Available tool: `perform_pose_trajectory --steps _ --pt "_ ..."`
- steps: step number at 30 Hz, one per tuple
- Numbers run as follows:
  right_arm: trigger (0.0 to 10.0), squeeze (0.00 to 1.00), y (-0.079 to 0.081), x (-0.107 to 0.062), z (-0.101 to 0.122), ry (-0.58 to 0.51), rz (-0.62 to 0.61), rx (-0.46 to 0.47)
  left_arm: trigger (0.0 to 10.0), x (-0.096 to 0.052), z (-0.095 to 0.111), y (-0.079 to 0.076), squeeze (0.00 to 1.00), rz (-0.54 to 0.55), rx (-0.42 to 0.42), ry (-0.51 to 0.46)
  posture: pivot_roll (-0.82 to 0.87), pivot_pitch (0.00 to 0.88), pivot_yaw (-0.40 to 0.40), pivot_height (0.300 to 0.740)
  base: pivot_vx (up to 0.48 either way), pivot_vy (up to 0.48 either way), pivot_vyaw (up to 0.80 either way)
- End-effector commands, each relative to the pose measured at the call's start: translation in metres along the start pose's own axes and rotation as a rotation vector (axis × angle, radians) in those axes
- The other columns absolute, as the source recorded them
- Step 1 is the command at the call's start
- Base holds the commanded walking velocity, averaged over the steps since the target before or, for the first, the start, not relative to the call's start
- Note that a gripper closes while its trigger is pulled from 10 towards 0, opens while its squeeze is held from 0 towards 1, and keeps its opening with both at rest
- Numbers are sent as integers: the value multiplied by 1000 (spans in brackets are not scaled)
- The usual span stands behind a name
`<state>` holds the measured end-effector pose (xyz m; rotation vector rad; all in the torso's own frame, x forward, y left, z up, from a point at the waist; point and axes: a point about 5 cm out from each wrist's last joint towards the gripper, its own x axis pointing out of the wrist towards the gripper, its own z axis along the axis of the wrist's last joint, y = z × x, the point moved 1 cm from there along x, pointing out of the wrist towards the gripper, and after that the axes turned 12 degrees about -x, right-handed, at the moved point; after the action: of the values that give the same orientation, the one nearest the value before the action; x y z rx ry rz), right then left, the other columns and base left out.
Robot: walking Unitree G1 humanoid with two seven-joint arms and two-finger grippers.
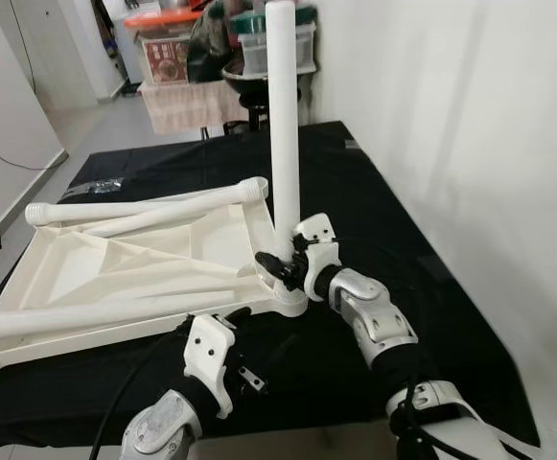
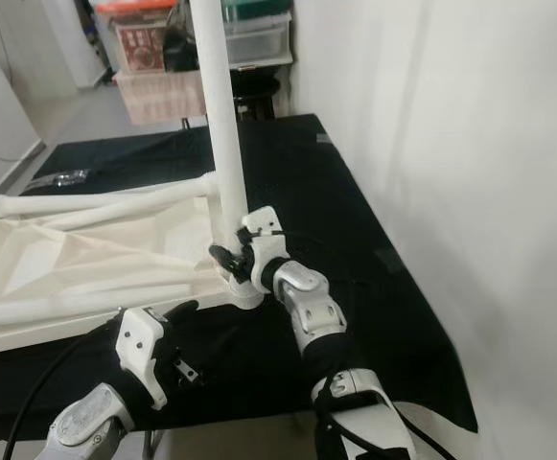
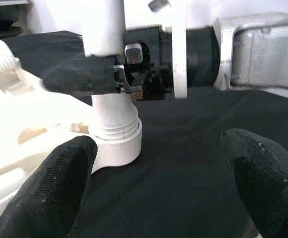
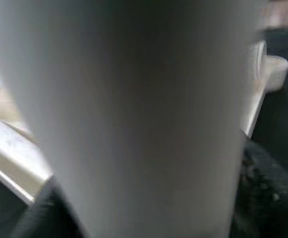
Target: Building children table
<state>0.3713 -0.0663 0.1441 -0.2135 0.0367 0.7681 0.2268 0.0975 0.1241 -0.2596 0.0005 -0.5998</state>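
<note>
- The white plastic children's tabletop (image 1: 115, 268) lies upside down on the black-covered table (image 1: 403, 249), reaching toward the table's near edge, so that its corner sockets face up for the legs.
- One white cylindrical plastic leg (image 1: 283, 134) stands upright in the round corner socket (image 3: 116, 144) at the tabletop's near right corner. Its threaded end sits in the socket collar; judged from the exposed thread rings, it is not yet fully screwed home.
- The right gripper (image 1: 280, 265) pinches this upright leg low down, just above the socket. The low grasp likely keeps the leg plumb and gives turning purchase at the thread.
- The left gripper (image 3: 158, 173) hovers near the table's near edge, just beside the socket corner, with its black fingers (image 3: 49, 183) spread wide and holding nothing. It appears placed to steady the tabletop corner.
- Three further white legs (image 1: 144, 206) lie flat on the upturned tabletop, awaiting fitting.
- Beyond the table's far edge stand stacked plastic storage boxes (image 1: 168, 43).
</note>
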Motion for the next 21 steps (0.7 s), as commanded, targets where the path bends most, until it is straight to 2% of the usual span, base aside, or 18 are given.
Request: perform_pose_trajectory --steps 1,2,3,5,6,9,11,13,14,16,17,21 --pt "10000 886 4 6 23 -106 173 -36 10000 0 -5 3 0 13 -8 16 -20 6 51 740 0 0 0" --pt "10000 886 4 6 23 -106 173 -36 10000 0 -5 3 0 13 -8 16 -20 6 51 740 0 0 0" --pt "10000 0 4 4 31 -148 313 -82 10000 1 -5 3 0 10 -9 18 -16 0 49 740 0 0 0" --pt "10000 0 4 4 31 -148 313 -82 10000 1 -5 3 0 10 -9 18 -16 0 49 740 0 0 0" --pt "10000 0 6 -1 33 -138 456 -116 10000 2 -6 4 0 8 -9 19 -13 0 50 740 0 0 0" --pt "10000 0 6 -1 33 -138 456 -116 10000 2 -6 4 0 8 -9 19 -13 0 50 740 0 0 0" --pt "10000 0 7 -4 29 -80 576 -140 10000 2 -6 4 0 7 -7 21 -5 0 48 740 0 0 0" --pt "10000 0 7 -4 29 -80 576 -140 10000 2 -6 4 0 7 -7 21 -5 0 48 740 0 0 0" --pt "2902 0 7 -3 27 -61 578 -120 10000 2 -6 4 0 8 -7 22 -3 0 46 740 0 0 0" --pt "2902 0 7 -3 27 -61 578 -120 10000 2 -6 4 0 8 -7 22 -3 0 46 740 0 0 0" --pt "0 0 6 -2 26 -52 577 -102 10000 2 -6 4 0 10 -7 21 -2 0 49 740 0 0 0" --pt "0 0 1 -3 23 -49 560 -84 10000 3 -6 4 0 10 -9 22 -9 0 51 740 0 0 0"
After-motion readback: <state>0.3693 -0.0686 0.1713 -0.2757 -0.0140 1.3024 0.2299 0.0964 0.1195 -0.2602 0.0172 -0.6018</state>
